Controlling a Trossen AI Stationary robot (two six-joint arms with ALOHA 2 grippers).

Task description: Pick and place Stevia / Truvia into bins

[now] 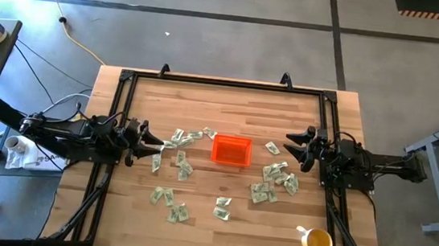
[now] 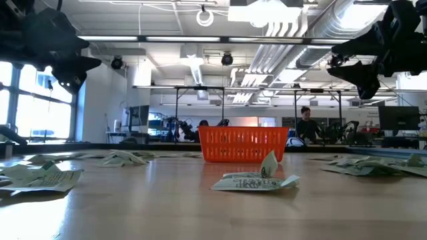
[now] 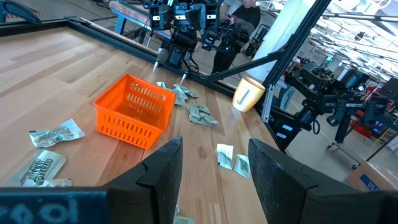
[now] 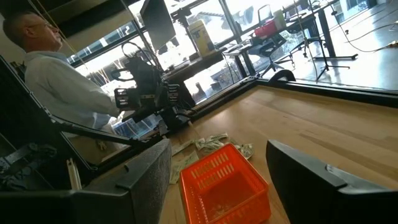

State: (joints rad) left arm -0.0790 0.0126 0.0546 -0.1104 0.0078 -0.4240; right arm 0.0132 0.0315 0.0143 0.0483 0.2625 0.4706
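Lying scattered over the wooden table (image 1: 229, 108), the pale green and white packets (image 1: 181, 166) sit in loose groups: one cluster left of the orange bin (image 1: 231, 151), a few toward the near edge (image 1: 222, 208), and a thicker bunch to the bin's right (image 1: 274, 181). One crumpled packet (image 2: 257, 181) lies closest to the low camera, in front of the bin. Bin stands upright near the table's middle; no packets are inside it.

Left gripper (image 1: 152, 139) hangs above the table at the left, pointing toward the bin, fingers (image 3: 163, 171) spread apart with nothing between them. Right gripper (image 1: 292, 144) hangs at the right side, facing the bin from the opposite direction, fingers (image 4: 140, 171) likewise wide and empty. Both are clear of the tabletop in the low view.

Yellow cup (image 1: 317, 242) stands at the near right corner, well apart from the bin. A person in a pale shirt (image 4: 62, 87) shows beyond the table's left side in the right wrist view.
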